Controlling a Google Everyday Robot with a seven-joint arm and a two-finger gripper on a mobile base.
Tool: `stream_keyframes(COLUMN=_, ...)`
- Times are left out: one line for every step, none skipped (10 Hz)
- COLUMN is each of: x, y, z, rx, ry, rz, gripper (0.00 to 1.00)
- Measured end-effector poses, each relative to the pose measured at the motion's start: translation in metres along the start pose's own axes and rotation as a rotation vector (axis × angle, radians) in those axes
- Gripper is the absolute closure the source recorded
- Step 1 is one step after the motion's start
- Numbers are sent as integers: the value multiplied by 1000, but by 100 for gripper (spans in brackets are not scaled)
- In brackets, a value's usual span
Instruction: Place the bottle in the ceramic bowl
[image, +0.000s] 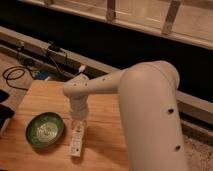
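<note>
1. The bottle (76, 142) is slim and whitish with a pale, green-marked label. It is held off the table just right of the ceramic bowl, outside it.
2. The ceramic bowl (31, 133) is round, shallow and green with a pale centre, and stands upright.
3. The gripper (77, 125) holds the bottle's far end.

single view, set high and close behind the arm's white link (150, 115), which filled the right half; it looked down and forward across the wooden desk (105, 127) toward the dark wall (125, 45). the pincer (77, 126) hung left of centre, over the desk.

Lifted off table (107, 112), bottle (76, 144) right of ceramic bowl (45, 130), end effector (78, 124) seemingly holding its far end
</note>
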Motion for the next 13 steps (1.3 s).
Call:
stream_keyframes(x=-2, y=1, z=-18, rx=6, ry=-31, rz=-7, gripper=100)
stream_keyframes(x=-4, y=6, z=-42, rx=15, ry=-71, rz=-23, gripper=100)
stream_keyframes(x=-6, y=11, z=-58, rx=20, ry=-99, rz=-37, gripper=100)
stream_keyframes(x=-10, y=23, z=-80, rx=29, ry=-139, rz=-74, gripper=100)
stream_keyframes(x=-14, y=37, z=-93, rx=32, ry=-165, rz=-109, gripper=100)
stream_keyframes(x=-20, y=54, z=-102, rx=38, ry=-185, rz=-148, gripper=100)
stream_keyframes(x=-26, y=67, z=-104, rx=41, ry=-196, rz=-178, gripper=100)
stream_keyframes(x=-32, y=84, z=-106, rx=43, ry=-205, rz=-217, gripper=100)
stream_keyframes(x=-35, y=97, z=-106, rx=45, ry=-208, rz=-248, gripper=100)
stream_keyframes(x=-37, y=114, z=-106, rx=42, ry=-212, rz=-287, gripper=100)
stream_keyframes(x=-36, y=129, z=-104, rx=37, ry=-212, rz=-321, gripper=100)
stream_keyframes(x=-35, y=148, z=-101, rx=22, ry=-212, rz=-363, gripper=100)
stream_keyframes(x=-34, y=160, z=-100, rx=7, ry=-211, rz=-388, gripper=100)
